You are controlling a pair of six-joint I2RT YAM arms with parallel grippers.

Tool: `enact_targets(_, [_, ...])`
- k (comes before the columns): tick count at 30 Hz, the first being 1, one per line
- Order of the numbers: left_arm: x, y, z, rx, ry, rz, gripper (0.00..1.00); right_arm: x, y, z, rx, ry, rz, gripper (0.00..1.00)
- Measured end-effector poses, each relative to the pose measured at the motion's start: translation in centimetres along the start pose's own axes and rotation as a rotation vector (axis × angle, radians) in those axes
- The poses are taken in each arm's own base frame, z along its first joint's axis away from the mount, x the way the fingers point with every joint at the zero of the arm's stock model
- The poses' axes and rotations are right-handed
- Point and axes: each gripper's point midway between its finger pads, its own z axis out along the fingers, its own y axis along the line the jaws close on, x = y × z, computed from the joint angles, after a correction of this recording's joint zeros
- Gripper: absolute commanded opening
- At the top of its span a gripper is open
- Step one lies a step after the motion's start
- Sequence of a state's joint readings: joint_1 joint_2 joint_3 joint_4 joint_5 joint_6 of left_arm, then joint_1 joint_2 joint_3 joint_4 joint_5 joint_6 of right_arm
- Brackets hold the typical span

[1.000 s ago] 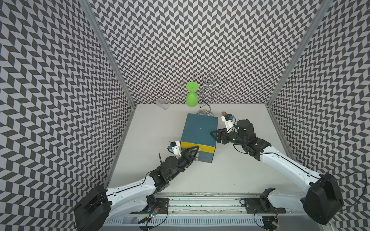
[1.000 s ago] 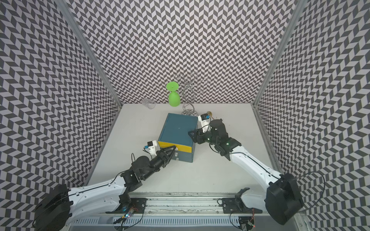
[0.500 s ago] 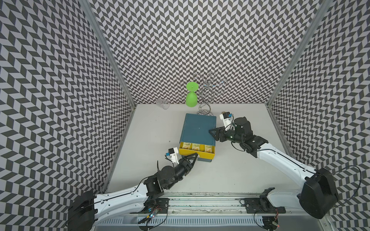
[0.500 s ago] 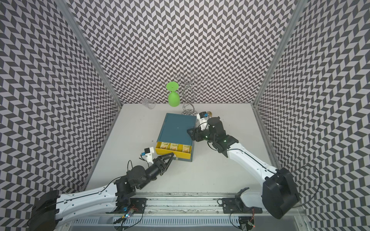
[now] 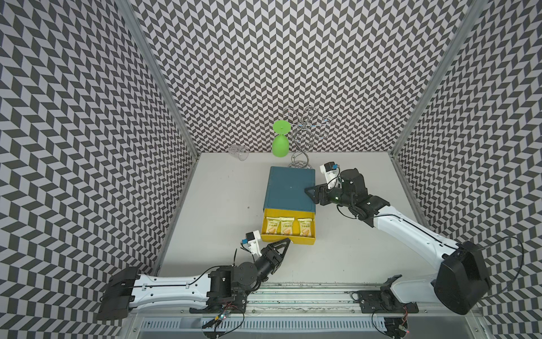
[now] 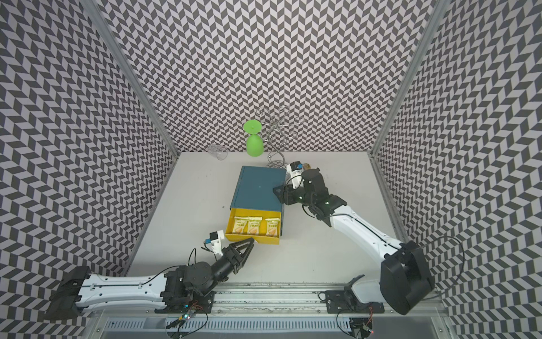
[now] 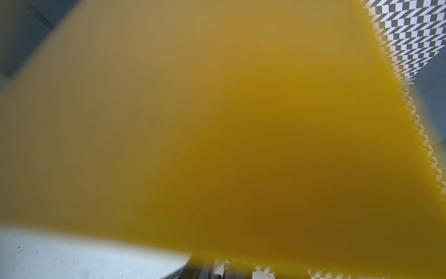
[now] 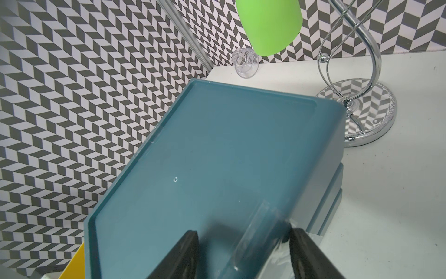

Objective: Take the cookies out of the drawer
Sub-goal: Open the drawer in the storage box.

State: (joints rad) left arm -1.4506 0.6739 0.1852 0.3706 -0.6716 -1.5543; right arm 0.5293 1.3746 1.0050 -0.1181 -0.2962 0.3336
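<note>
1. In both top views, the yellow drawer (image 5: 305,240) is seen pulled well out of the blue case (image 5: 289,187). A second ago its front sat nearly flush with the case; half a second ago it was only partly out.
2. The cookies (image 5: 286,226) are now exposed: three pale yellow packets lie flat, side by side, inside the drawer. None has been lifted.
3. The left gripper (image 5: 286,241) is placed at the drawer's front wall, near its middle, and has drawn back with the drawer. Its tips converge on the wall; whether the wall is pinched cannot be told.
4. In a top view, the right gripper (image 6: 277,190) is found on the right edge of the case top, shifted slightly left and back over the last second.
5. Left wrist view: the frame is filled by the blurred yellow drawer (image 7: 217,120), very close to the lens. A strip of surface (image 7: 72,253) is seen below it. No fingers can be made out.
6. Right wrist view: the right gripper (image 8: 241,241) is seen with its jaws apart. One of its black fingers (image 8: 185,248) lies over the case (image 8: 217,157) top, the other beside the side wall. Nothing is held; the case is judged to be braced against the pull.
7. A green goblet (image 8: 270,21), chrome rack (image 8: 357,113) and clear glass (image 8: 245,64) stand behind the case, apart from both arms.
8. Judgement: the opening step is taken as done or nearly so. The cookies can be reached from above, and all three remain to be taken out.
</note>
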Motion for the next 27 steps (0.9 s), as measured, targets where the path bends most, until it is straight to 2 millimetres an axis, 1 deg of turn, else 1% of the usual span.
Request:
enact_targets(9, [0.5, 0.3, -0.6, -0.007, -0.019, -0.022, 0.41, 0.0, 0.0, 0.0, 0.003, 0.004, -0.002, 0.63])
enact_targets(14, [1.1, 0.6, -1.1, -0.018, -0.014, -0.029, 0.42, -0.1, -0.1, 0.0, 0.005, 0.003, -0.005, 0.63])
enact_targets(19, [1.6, 0.7, -1.0, -0.029, -0.023, -0.025, 0.42, -0.1, -0.1, 0.0, 0.006, 0.003, -0.01, 0.63])
enact_targets(24, [1.7, 0.8, -1.2, -0.036, -0.03, -0.024, 0.45, -0.1, 0.0, 0.1, 0.005, 0.003, -0.011, 0.63])
enact_targets(27, [1.7, 1.0, -1.6, -0.047, -0.035, -0.013, 0.48, -0.1, 0.0, 0.1, 0.005, 0.003, -0.012, 0.63])
